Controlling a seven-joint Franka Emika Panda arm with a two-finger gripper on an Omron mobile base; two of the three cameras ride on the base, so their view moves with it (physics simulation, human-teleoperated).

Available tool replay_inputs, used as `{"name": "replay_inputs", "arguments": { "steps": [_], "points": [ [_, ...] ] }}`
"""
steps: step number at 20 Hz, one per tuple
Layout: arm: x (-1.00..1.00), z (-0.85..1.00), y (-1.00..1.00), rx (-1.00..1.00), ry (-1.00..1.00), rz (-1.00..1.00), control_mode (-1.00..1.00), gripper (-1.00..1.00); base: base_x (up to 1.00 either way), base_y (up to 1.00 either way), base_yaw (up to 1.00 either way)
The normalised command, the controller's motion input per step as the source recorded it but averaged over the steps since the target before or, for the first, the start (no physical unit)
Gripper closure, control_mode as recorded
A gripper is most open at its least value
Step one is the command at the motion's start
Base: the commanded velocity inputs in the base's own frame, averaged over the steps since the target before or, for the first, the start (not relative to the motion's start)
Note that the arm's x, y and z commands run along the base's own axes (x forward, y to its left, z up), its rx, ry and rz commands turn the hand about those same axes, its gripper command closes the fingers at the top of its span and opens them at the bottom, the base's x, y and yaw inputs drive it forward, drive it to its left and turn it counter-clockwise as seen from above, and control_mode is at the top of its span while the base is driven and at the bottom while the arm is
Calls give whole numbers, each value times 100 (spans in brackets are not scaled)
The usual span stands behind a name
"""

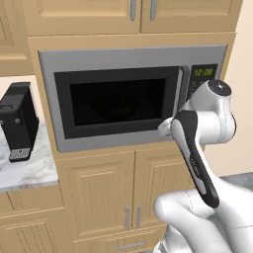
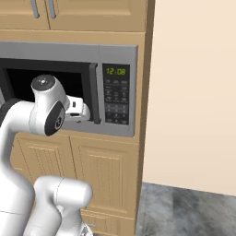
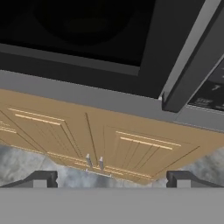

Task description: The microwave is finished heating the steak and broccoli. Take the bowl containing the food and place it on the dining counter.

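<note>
The robot's gripper [image 3: 112, 178], jaws spread and empty, hovers near the dark handle [image 3: 192, 65] at two o'clock on the closed microwave [image 1: 118, 101], so the bowl presumably waits inside, the dining counter trip undone.

The microwave [image 2: 69, 87] clock panel [image 2: 115, 71] reads 12:08 in green; its keypad labels are illegible.
</note>
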Motion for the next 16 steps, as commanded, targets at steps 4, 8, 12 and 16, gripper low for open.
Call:
{"name": "replay_inputs", "arguments": {
  "steps": [4,8,12,16],
  "points": [
    [0,0,0,0,0,0,100,-100,-34,-23,0],
    [0,0,0,0,0,0,100,-100,-39,-40,0],
    [0,0,0,0,0,0,100,-100,-36,-24,0],
    [0,0,0,0,0,0,100,-100,-18,-3,0]
  ]
}}
